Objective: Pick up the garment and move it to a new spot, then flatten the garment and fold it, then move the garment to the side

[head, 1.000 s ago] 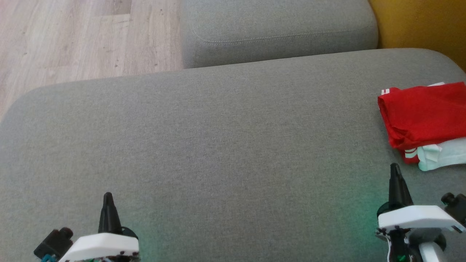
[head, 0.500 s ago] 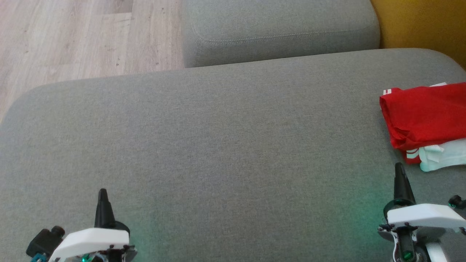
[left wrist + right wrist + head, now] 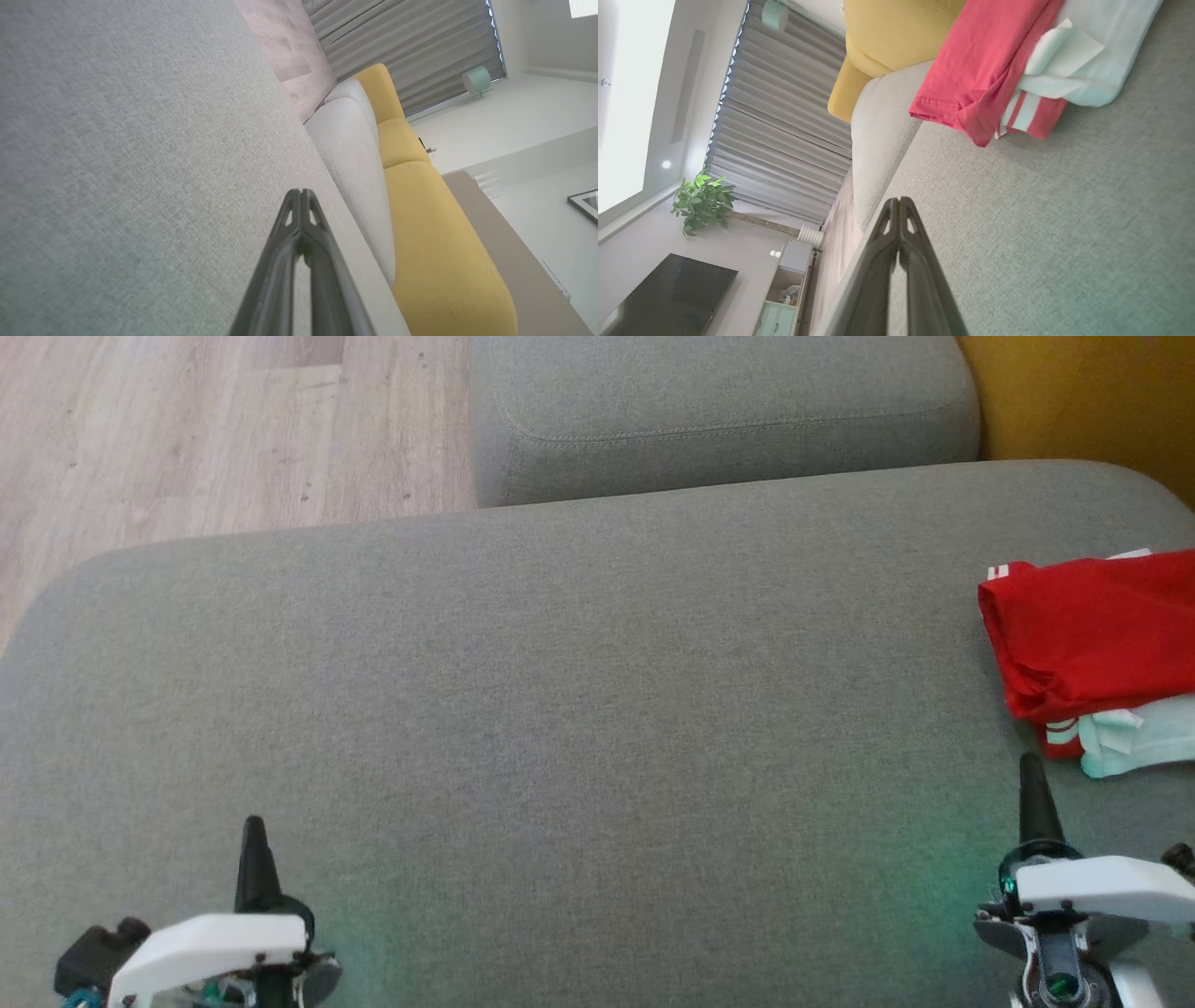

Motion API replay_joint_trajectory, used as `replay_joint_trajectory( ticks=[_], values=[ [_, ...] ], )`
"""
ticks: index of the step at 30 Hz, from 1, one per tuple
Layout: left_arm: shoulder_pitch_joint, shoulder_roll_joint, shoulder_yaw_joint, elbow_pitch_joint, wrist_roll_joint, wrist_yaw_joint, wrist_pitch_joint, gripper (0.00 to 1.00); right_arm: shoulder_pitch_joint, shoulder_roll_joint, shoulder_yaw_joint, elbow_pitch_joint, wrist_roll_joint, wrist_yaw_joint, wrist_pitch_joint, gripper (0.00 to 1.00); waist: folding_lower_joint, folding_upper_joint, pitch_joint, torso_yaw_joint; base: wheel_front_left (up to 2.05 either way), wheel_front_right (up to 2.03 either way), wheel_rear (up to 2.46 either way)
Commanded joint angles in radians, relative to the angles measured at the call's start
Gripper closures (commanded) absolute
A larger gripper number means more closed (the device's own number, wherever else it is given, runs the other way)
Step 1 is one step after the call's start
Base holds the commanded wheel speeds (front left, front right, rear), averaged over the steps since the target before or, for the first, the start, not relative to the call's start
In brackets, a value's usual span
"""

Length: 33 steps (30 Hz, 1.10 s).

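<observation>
The red garment [image 3: 1092,630] lies folded at the right edge of the grey sofa cushion [image 3: 560,691], on top of a pale mint cloth [image 3: 1139,737]; white stripes show at its corner. In the right wrist view the red garment [image 3: 980,70] sits ahead and to the upper right of the fingers. My right gripper [image 3: 1030,767] hovers just below and left of the garment, shut and holding nothing. My left gripper [image 3: 252,828] is at the lower left, shut and holding nothing, far from the garment. Both wrist views show the fingertips [image 3: 301,193] pressed together.
A second grey cushion [image 3: 719,411] sits behind the main one, with a yellow cushion [image 3: 1083,401] at the back right. Wooden floor [image 3: 187,429] lies beyond the cushion's far left edge.
The head view has shifted slightly. Both grippers have moved only a little, staying shut. The garment has not moved.
</observation>
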Motion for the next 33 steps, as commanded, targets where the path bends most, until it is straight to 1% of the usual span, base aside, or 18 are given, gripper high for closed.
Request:
replay_joint_trajectory(
  ticks=[1, 33],
  values=[
    [-0.051, 0.002, 0.028, -0.034, -0.023, -0.011, 0.007, 1.00, -0.060, -0.005, 0.008, -0.039, 0.028, 0.000, 0.006, 1.00, -0.0001, 0.0000, 0.000, 0.000, 0.00, 0.00, 0.00],
    [-0.082, 0.003, 0.094, -0.041, -0.320, -0.046, 0.098, 1.00, -0.072, -0.006, -0.018, -0.069, 0.385, -0.001, 0.095, 1.00, -0.0001, 0.0000, 0.006, 0.012, 0.00, 0.00, 0.00]
  ],
)
